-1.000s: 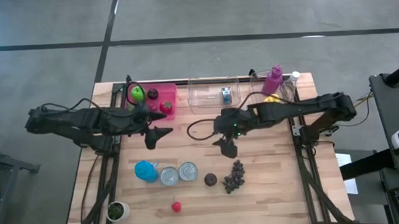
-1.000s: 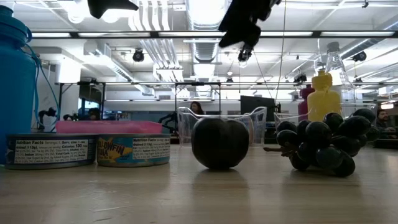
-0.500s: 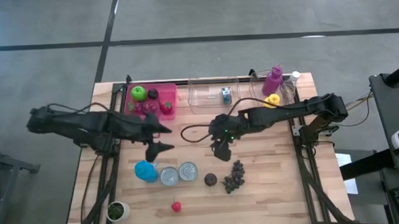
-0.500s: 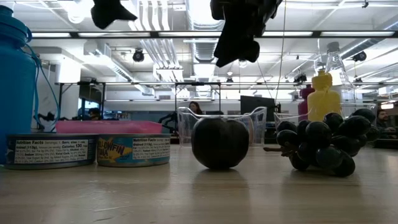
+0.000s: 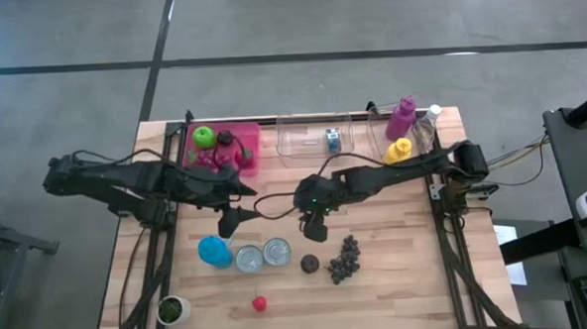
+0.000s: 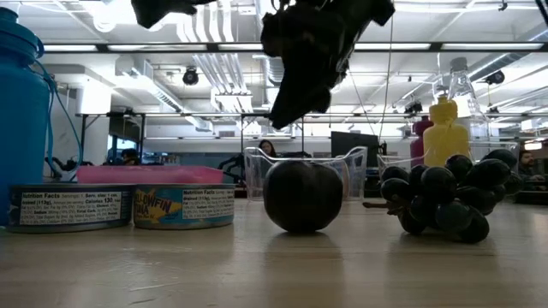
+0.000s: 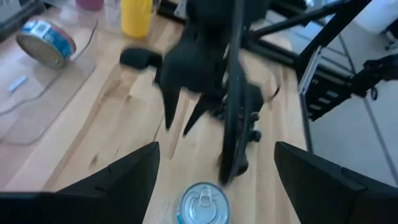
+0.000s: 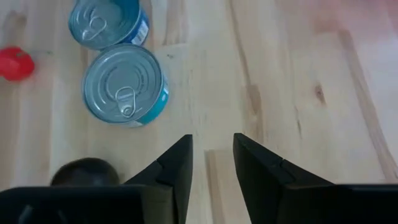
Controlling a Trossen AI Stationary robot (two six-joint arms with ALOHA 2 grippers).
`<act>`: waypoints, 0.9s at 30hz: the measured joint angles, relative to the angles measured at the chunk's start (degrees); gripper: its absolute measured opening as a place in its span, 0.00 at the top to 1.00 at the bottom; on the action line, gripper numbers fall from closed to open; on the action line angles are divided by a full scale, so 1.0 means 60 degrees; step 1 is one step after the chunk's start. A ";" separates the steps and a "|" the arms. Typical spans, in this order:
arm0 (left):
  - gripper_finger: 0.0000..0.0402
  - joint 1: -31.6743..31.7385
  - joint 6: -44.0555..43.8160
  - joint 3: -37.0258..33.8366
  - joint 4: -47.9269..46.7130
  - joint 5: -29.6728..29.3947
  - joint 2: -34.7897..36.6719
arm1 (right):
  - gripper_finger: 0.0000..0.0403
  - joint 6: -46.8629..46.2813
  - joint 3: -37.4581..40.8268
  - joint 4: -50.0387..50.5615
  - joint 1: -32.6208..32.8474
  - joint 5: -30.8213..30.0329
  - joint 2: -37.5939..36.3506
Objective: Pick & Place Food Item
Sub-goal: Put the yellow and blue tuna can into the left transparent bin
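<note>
the right gripper (image 5: pixel 310 230) was held above the table (image 5: pixel 408 279), just short of the dark plum (image 5: pixel 310 264), its fingers (image 8: pixel 177 165) narrowly parted and gripping nothing; the approach step was judged in hand; a descent over the right-hand tuna can was called for next; the left gripper (image 5: pixel 227 224) was poised wide open, empty, perhaps aimed at the cans (image 5: pixel 276 252)

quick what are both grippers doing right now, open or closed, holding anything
Left gripper: open, empty, above the table near the cans.
Right gripper: fingers a narrow gap apart, empty, above bare wood near a tuna can.
</note>
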State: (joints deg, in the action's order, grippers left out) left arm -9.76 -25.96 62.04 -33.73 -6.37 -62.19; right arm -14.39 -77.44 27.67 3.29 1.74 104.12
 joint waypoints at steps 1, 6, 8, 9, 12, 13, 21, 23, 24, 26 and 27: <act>0.21 0.0009 0.0000 0.0093 -0.0038 0.0000 0.0026 | 0.73 0.0207 -0.0059 -0.0083 0.0000 0.0010 0.0138; 0.22 0.0010 -0.0004 0.0669 -0.0271 -0.0011 0.0101 | 0.77 0.0397 -0.0400 -0.0345 -0.0097 0.0524 0.0713; 0.22 0.0011 -0.0001 0.0917 -0.0468 -0.0053 0.0141 | 0.79 0.0398 -0.0545 -0.0498 -0.0106 0.0929 0.1001; 0.21 0.0011 0.0000 0.1001 -0.0597 -0.0085 0.0157 | 0.80 0.0400 -0.0652 -0.0587 -0.0106 0.1111 0.1158; 0.20 0.0011 0.0001 0.1203 -0.0713 -0.0256 0.0220 | 0.83 0.0400 -0.1063 -0.0759 -0.0087 0.1333 0.1627; 0.20 0.0011 0.0004 0.1240 -0.0748 -0.0266 0.0248 | 0.84 0.0404 -0.1230 -0.0787 -0.0087 0.1352 0.1801; 0.18 0.0015 0.0000 0.1305 -0.0930 -0.0451 0.0356 | 0.91 0.0344 -0.2857 -0.0868 -0.0064 0.2142 0.3294; 0.17 0.0015 0.0000 0.1305 -0.0979 -0.0483 0.0356 | 0.93 0.0477 -0.3181 -0.0539 -0.0066 0.2515 0.3610; 0.17 0.0015 0.0000 0.1305 -0.1011 -0.0486 0.0356 | 0.94 0.0523 -0.3328 -0.0493 -0.0054 0.2741 0.3741; 0.17 0.0015 0.0000 0.1305 -0.1107 -0.0507 0.0352 | 0.97 0.0664 -0.3574 -0.0245 -0.0043 0.2939 0.3887; 0.17 0.0015 -0.0004 0.1305 -0.1112 -0.0510 0.0352 | 0.97 0.0725 -0.3687 -0.0090 -0.0033 0.2942 0.3943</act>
State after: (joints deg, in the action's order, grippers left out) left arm -9.67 -25.98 69.87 -40.40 -9.43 -60.07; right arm -10.04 -99.56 27.13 3.09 19.39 127.78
